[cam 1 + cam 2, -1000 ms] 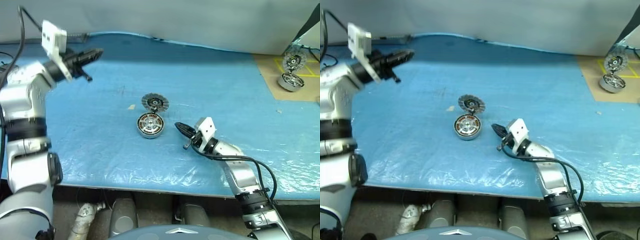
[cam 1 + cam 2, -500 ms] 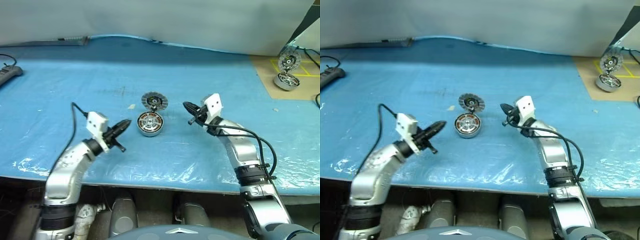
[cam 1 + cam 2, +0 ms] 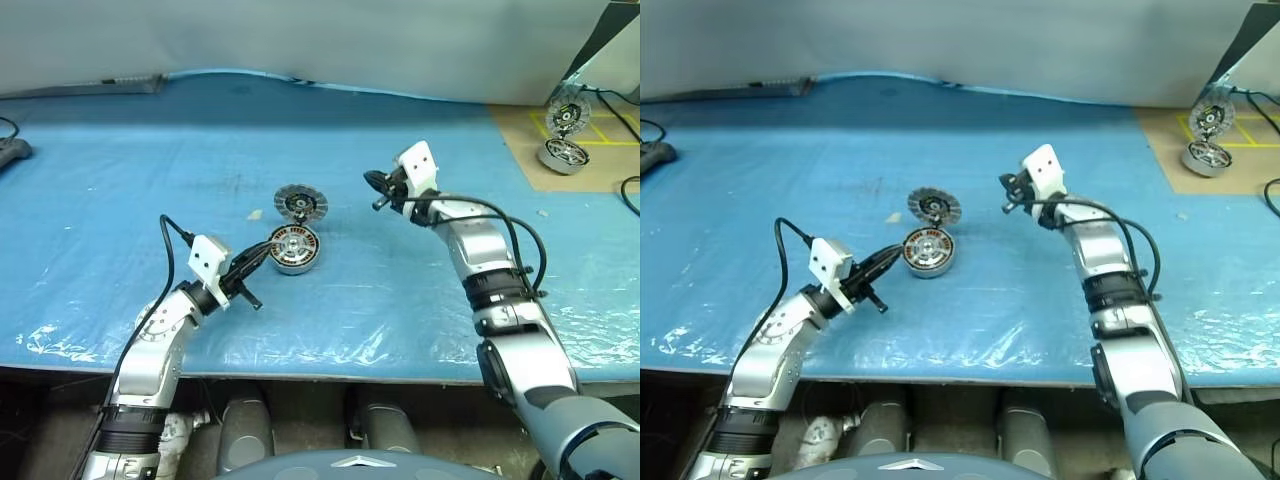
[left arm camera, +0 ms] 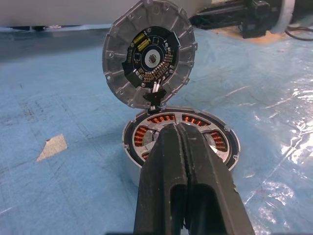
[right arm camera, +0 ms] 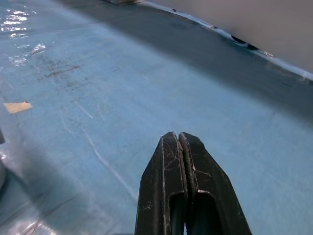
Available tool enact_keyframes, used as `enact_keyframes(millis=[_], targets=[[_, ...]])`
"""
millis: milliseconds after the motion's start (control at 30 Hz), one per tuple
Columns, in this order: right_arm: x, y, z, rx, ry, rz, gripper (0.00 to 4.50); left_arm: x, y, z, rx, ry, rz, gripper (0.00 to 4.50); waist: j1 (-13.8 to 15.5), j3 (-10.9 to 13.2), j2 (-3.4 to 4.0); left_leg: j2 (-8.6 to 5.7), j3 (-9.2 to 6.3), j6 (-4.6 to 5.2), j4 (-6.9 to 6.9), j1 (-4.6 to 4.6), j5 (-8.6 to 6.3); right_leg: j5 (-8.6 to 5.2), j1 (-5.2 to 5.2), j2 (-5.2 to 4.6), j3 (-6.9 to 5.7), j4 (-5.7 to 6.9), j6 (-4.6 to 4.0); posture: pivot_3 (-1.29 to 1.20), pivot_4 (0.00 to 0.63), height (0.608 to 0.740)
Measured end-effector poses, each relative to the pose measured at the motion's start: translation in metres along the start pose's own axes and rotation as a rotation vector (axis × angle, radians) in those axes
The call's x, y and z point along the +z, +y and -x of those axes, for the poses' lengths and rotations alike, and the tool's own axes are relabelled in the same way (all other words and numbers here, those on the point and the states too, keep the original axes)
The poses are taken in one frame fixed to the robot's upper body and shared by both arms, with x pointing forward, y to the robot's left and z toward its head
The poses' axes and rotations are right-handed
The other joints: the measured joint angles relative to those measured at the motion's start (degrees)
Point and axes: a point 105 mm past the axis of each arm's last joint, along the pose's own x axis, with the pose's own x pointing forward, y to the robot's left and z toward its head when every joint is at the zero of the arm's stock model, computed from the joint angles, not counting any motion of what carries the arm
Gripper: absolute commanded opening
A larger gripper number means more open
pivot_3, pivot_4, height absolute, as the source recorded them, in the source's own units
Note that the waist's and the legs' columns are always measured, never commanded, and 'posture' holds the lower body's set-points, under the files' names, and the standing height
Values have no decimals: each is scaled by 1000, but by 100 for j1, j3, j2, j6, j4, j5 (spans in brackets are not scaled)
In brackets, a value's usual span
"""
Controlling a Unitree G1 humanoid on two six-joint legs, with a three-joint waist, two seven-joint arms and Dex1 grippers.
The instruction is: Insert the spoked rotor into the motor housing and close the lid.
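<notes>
The motor housing (image 3: 296, 249) is a squat grey cup with copper windings (image 4: 159, 119), standing mid-table on the blue sheet. Its lid (image 3: 300, 204) is hinged to the far side and stands open, ribbed inner face (image 4: 120, 81) towards me. A pale silvery piece (image 4: 215, 141) lies inside the winding ring; I cannot tell whether it is the spoked rotor, as my fingers hide the centre. My left gripper (image 3: 264, 257) is shut and empty, level, with its tip at the housing's near left rim. My right gripper (image 3: 372, 181) is shut and empty, raised to the right of the lid and apart from it.
A similar motor unit (image 3: 563, 155) sits on tan cardboard (image 3: 520, 140) at the far right. A small tan scrap (image 3: 256, 213) lies left of the lid. A dark object (image 3: 10, 150) is at the table's left edge. Crinkled plastic runs along the front edge (image 3: 330, 345).
My left arm dropped from high at the far left to well above the table beside the housing, then held. My right gripper rose and moved away to the back, to the right of the lid.
</notes>
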Motion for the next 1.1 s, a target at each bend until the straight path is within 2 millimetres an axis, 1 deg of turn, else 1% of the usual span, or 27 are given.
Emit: enact_keyframes(millis=[133, 233, 333, 400, 467, 600, 733, 800, 900, 1000, 1100], targets=[[12, 0, -20, 67, 17, 11, 0, 0, -6, 8, -7, 17, 2, 25, -28, 0, 0, 13, 15, 5, 1, -11, 1, -2, -21, 1, 0, 12, -6, 0, 150, 740], [11, 9, -29, 135, 47, 31, 0, 6, -8, 9, -13, 13, -4, 25, -9, 0, 0, 27, 31, 24, 8, -31, 12, -4, -45, 1, -2, 23, -10, 0, 150, 740], [3, 26, -36, 219, 81, 17, 0, 10, -9, 9, -11, 11, -5, 25, -19, 0, 1, 34, 39, 27, 18, -55, 13, -3, -71, 3, -1, 29, -13, 0, 150, 740], [1, 41, -41, 291, 92, -14, 0, 12, -10, 9, -13, 18, -12, 25, -18, 0, 1, 41, 41, 30, 24, -71, 13, 0, -90, 8, -1, 39, -18, 0, 150, 740], [6, 53, -45, 352, 77, -49, 0, 14, -13, 8, -10, 22, -6, 25, -19, 1, 2, 48, 46, 33, 27, -79, 13, 0, -101, 9, -3, 46, -22, 0, 150, 740], [28, 73, -49, 493, 9, -135, 0, 13, -16, 9, 6, 39, 14, 25, -15, 1, 2, 53, 56, 53, 30, -77, 2, -1, -101, 9, -3, 48, -24, 0, 150, 740], [37, 100, -48, 641, -29, -200, 0, 14, -15, 9, 28, 49, 21, 25, -11, 1, 3, 58, 67, 57, 34, -78, 3, -1, -101, 8, -3, 50, -25, 0, 150, 740], [38, 106, -45, 678, -50, -225, 0, 14, -15, 9, 40, 52, 22, 25, 10, 1, 3, 58, 68, 57, 35, -78, 4, 0, -100, 7, -4, 50, -25, 0, 150, 740], [31, 114, -39, 690, -66, -267, 0, 15, -15, 10, 50, 51, 22, 25, 35, -1, 1, 59, 69, 58, 36, -77, 5, 0, -99, 7, -4, 50, -25, 0, 150, 740], [13, 126, -33, 658, -60, -351, 0, 18, -14, 10, 61, 46, 26, 25, 34, -1, 1, 60, 72, 41, 36, -74, 14, 0, -99, 8, -1, 53, -24, 0, 150, 740], [-5, 136, -27, 576, -53, -443, 0, 24, -16, 17, 74, 32, 27, 25, 9, -1, 1, 59, 77, 35, 33, -69, 17, 0, -99, 8, 2, 51, -24, 0, 150, 740]])
